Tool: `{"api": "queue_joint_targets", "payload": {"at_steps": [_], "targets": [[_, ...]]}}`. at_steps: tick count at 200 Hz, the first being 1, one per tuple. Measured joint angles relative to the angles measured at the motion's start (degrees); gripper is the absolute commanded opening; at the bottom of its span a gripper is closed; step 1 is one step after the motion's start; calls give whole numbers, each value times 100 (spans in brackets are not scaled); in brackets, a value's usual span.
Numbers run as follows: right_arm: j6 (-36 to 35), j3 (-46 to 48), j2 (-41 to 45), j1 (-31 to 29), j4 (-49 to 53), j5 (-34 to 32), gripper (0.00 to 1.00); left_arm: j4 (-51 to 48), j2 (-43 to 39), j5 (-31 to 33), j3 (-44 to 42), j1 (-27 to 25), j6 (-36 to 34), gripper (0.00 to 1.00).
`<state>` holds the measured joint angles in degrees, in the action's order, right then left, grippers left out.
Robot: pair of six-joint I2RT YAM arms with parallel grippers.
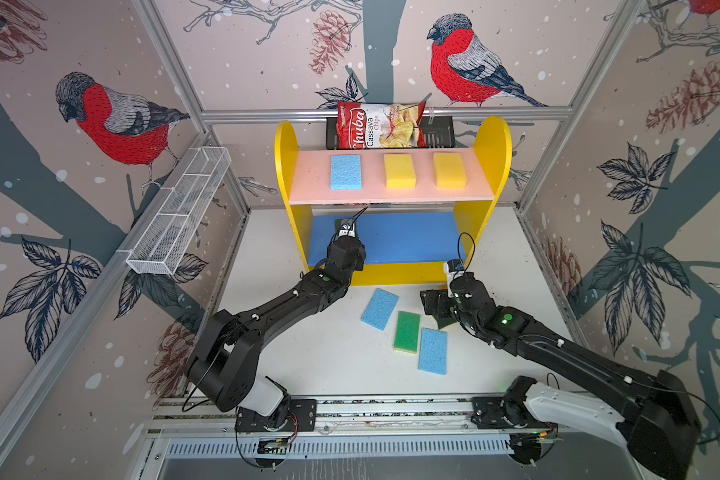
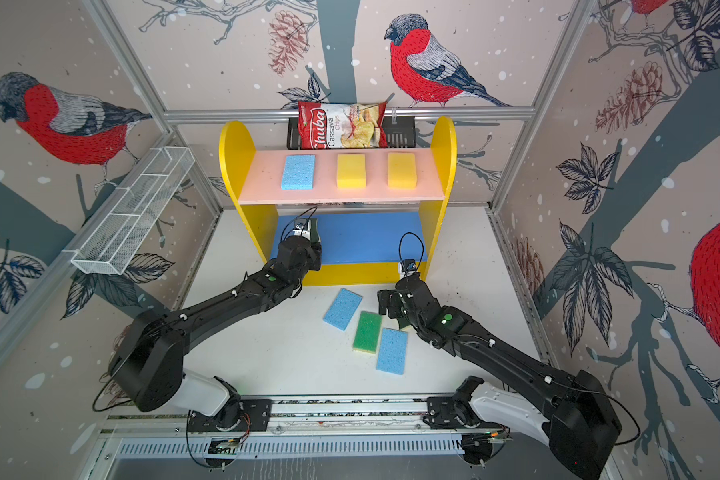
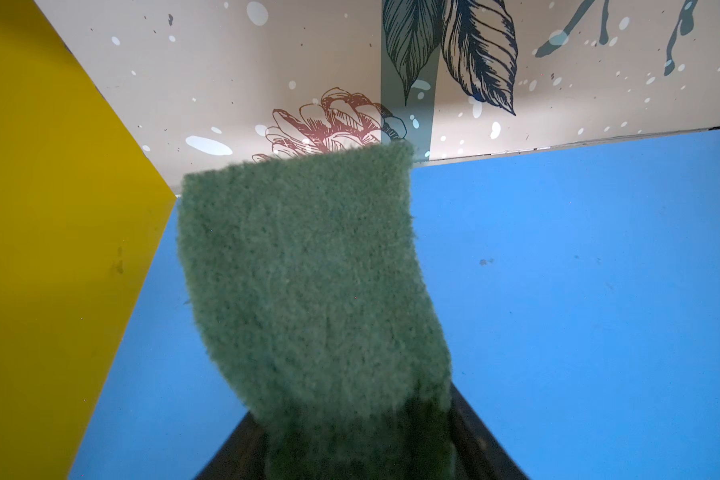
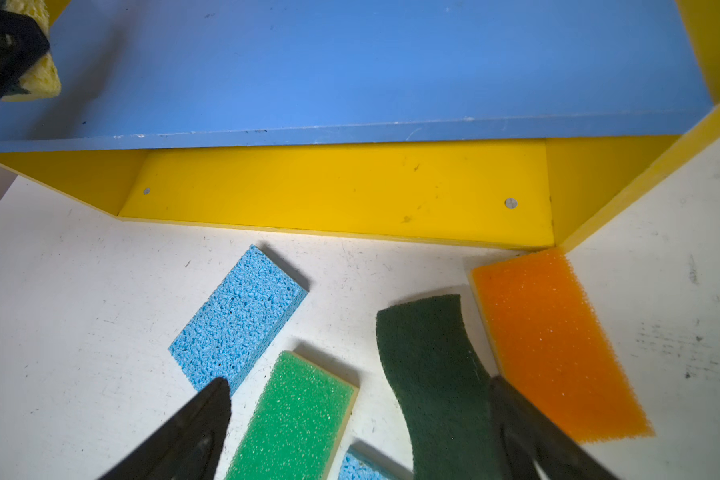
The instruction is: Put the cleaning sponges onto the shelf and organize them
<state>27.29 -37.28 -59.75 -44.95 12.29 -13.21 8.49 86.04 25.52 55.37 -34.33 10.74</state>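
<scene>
My left pincer [image 1: 346, 228] is mostly hidden behind its own wrist in both top views, and its wrist view cuts the jaws off at the frame edge. It pinches the held sponge [image 3: 308, 270], which covers most of them. That sponge hangs over the left end of the blue board [image 1: 404, 237], near the shelf [image 1: 491, 145] side panel. I cannot tell whether it touches the board, which is bare to the right.

My right pincer [image 4: 358, 384] is spread wide above the table [image 1: 308, 353], in front of the shelf base. My right wrist hides the wavy sponge [image 4: 433, 365] and nearly all the orange sponge [image 4: 549, 345] from the top views. The orange one's corner meets the shelf's right foot. The green sponge [image 4: 296, 415] lies between the rear blue sponge [image 1: 379, 309] and the front blue sponge [image 1: 433, 351].

The held sponge is fuzzy dark-green fibre on yellow foam. The blue ones are pitted.

On the pink board, spaced apart, sit the top blue sponge [image 1: 346, 171] and 2 yellow sponges [image 1: 400, 171].
</scene>
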Motion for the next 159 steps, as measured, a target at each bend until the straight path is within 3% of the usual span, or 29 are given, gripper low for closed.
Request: {"api": "queue_joint_targets", "payload": {"at_steps": [159], "targets": [[9,-35,-155,-2,-7,2,96,-179,192,26,282,107,96,55]]}}
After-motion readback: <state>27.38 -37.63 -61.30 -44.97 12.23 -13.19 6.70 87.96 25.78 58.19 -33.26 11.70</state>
